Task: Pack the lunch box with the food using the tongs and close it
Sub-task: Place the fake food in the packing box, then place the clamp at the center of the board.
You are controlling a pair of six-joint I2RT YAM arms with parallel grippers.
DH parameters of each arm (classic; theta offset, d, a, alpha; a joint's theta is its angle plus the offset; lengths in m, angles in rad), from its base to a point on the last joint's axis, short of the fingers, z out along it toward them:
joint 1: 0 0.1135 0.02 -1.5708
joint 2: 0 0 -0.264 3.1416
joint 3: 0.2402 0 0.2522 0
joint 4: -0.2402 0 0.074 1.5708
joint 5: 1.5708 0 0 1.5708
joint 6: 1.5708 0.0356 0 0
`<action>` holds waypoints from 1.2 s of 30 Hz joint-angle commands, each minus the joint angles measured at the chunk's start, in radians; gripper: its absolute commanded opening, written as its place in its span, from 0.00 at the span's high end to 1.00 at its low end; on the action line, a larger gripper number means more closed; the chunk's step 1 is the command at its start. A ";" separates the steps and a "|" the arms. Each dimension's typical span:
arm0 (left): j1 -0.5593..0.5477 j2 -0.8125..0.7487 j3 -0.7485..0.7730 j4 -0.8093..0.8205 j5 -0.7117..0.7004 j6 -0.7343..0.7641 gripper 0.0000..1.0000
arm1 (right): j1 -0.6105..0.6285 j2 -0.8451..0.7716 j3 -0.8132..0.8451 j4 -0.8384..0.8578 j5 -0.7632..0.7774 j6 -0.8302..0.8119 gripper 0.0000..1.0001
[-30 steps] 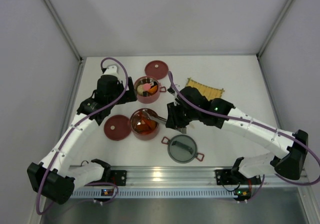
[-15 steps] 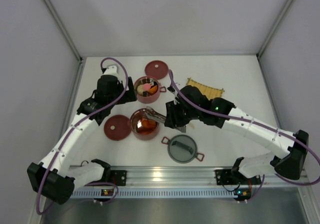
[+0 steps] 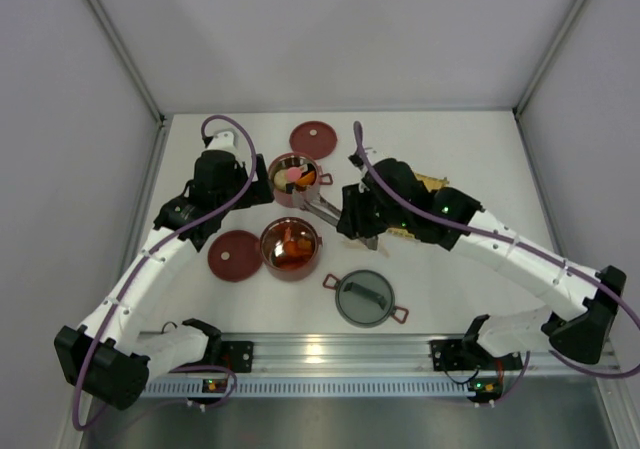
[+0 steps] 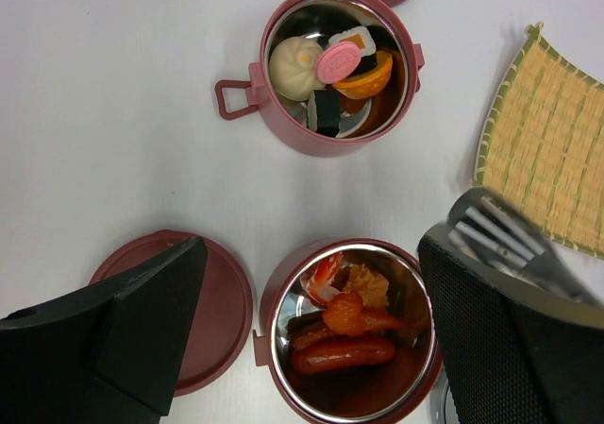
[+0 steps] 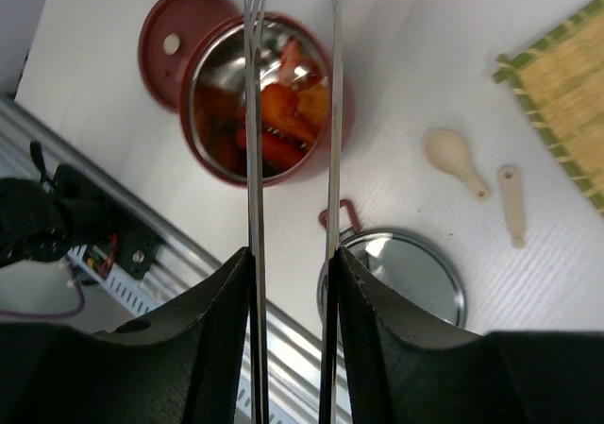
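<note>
The lunch box stands apart as two dark-red bowls. The near bowl (image 3: 290,275) (image 4: 274,301) (image 5: 193,122) holds orange and red food (image 4: 343,353). In the far bowl (image 3: 300,202) (image 4: 283,127) lie a bun, sushi and a pink piece of food (image 4: 338,61). My right gripper (image 3: 352,219) (image 5: 293,259) is shut on the tongs (image 3: 320,209) (image 5: 253,112) (image 4: 500,230). Their arms stand apart with nothing between them, and they point left over the gap between the bowls. My left gripper (image 3: 258,191) (image 4: 311,348) hangs open above the bowls.
One flat red lid (image 3: 313,139) lies behind the far bowl, another (image 3: 233,256) (image 4: 222,301) (image 5: 170,37) left of the near bowl. The grey domed lid (image 3: 365,299) (image 5: 396,278) sits front centre. The yellow mat (image 4: 547,150) (image 5: 566,75) and two cream spoons (image 5: 453,160) lie to the right.
My right gripper has drawn the tongs out of the near bowl, back and to the right, and the tong arms have spread a little. The left arm has not moved.
</note>
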 commanded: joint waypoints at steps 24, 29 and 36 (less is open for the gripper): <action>-0.002 -0.007 -0.003 0.021 0.030 0.005 0.01 | -1.011 -0.122 -0.289 0.219 0.102 -0.110 0.61; -0.002 -0.018 -0.004 0.021 0.033 0.005 0.01 | -1.064 0.015 -0.297 0.328 0.122 -0.165 0.57; -0.002 -0.026 -0.007 0.021 0.023 0.008 0.01 | -1.094 0.186 -0.285 0.390 0.139 -0.206 0.53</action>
